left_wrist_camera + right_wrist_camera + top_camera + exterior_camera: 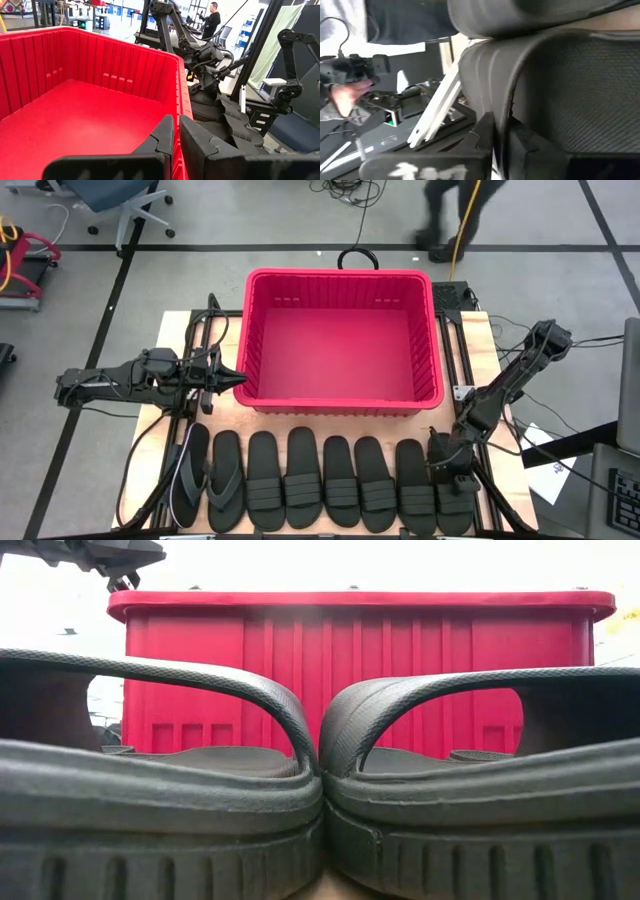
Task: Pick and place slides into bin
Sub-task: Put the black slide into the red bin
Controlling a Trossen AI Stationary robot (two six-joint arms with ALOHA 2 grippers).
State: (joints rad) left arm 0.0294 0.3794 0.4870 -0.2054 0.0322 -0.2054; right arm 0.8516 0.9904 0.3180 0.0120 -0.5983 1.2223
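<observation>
Several black slides lie side by side in a row on their soles along the table's near edge; two fill the low view. The red bin stands behind them, nothing showing inside. My left gripper hovers shut and empty at the bin's left wall, above its rim. My right gripper is down on the rightmost slide, shut on it. My right gripper pinches the edge of the rightmost slide's strap between its two fingers, one finger on the footbed side and one outside. The fingers come from above, slanting down. Whether the slide is off the table, I cannot tell.
The bin takes up the table's far middle; bare wood shows left and right of it. A dark rail frame runs beside the bin. A person walks beyond the far edge, and a hand shows off the table.
</observation>
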